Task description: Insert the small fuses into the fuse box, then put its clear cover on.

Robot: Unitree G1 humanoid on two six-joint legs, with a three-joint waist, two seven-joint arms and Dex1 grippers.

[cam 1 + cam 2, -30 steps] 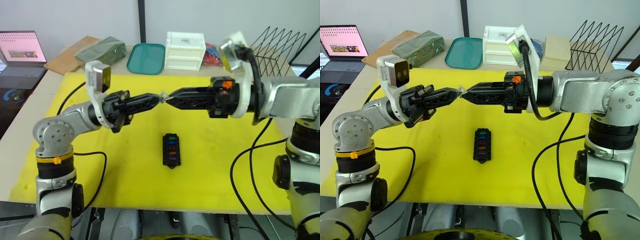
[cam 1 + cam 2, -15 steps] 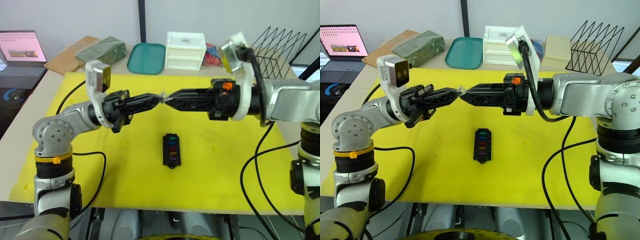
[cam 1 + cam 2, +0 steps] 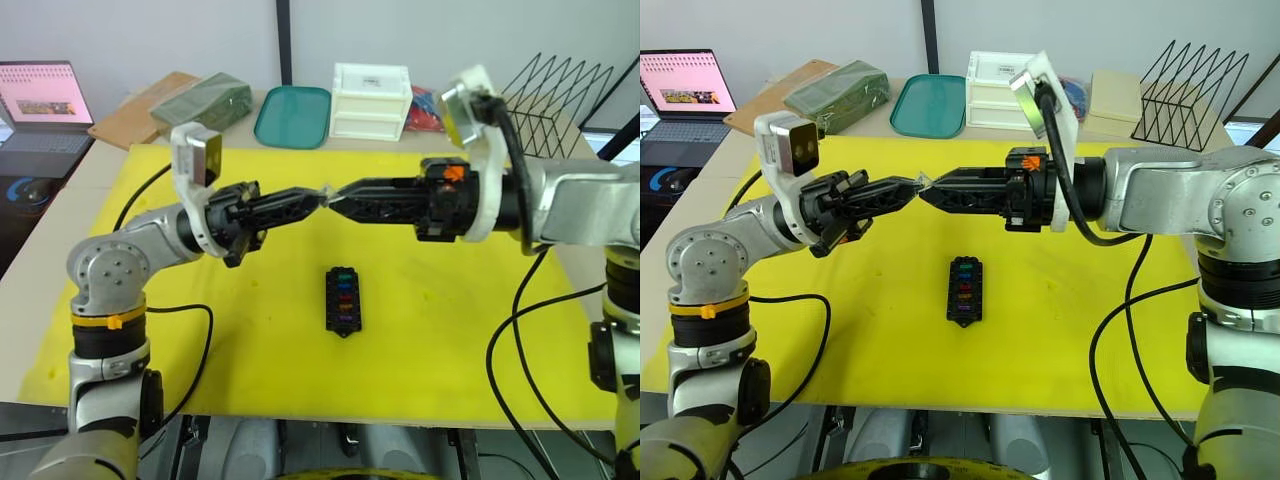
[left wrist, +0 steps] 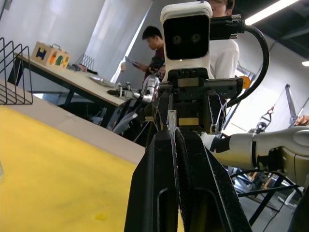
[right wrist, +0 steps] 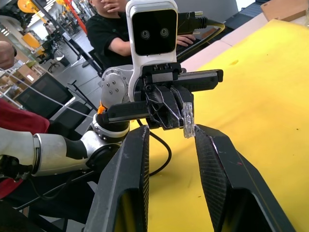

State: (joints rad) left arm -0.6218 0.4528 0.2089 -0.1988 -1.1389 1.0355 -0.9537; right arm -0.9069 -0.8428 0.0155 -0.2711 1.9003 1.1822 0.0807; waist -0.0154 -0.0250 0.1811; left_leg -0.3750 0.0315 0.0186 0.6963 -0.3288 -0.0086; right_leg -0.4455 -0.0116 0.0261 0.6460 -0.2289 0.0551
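Yellow matting is covering the surface (image 3: 240, 330), and above it the left gripper (image 3: 318, 197) is pinching the clear cover (image 5: 188, 120) by one thin edge with its jaws closed, while the right gripper (image 3: 335, 200) is facing it with jaws spread around the cover, not yet clamping. Being a light, stiff, slippery shell that could crack, the cover is probably best held by its side walls. Below them, the fuse box (image 3: 343, 300) is lying flat mid-mat with the small fuses (image 3: 344, 291) seated.

No text, label or number can be read: the laptop (image 3: 40, 105) screen beyond the yellow mat (image 3: 250, 330) shows only a pink blur, and the white drawer box (image 3: 371, 101) label is illegible.
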